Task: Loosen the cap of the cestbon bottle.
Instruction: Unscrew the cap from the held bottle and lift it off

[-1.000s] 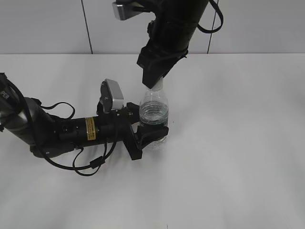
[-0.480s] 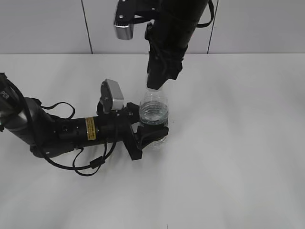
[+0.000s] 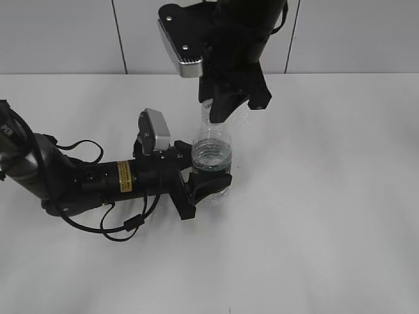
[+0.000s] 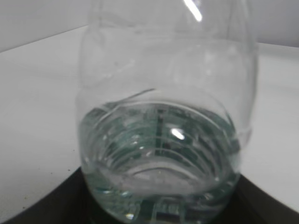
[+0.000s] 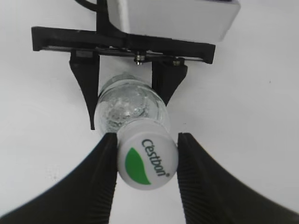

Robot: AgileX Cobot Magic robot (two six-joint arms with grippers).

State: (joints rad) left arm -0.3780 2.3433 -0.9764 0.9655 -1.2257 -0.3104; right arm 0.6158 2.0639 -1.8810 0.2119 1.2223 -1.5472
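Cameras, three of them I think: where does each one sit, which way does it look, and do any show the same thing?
Exterior view: in front of the table, slanting down; shows both arms, the left gripper clamped on the cestbon bottle, the right gripper above.
Left wrist view: low on the left arm, looking sideways at the bottle's body; dark gripper parts at the bottom edge.
Right wrist view: above, facing straight down; right fingers flank the cap.
Shared: all show the bottle; the right wrist view also shows the left gripper.
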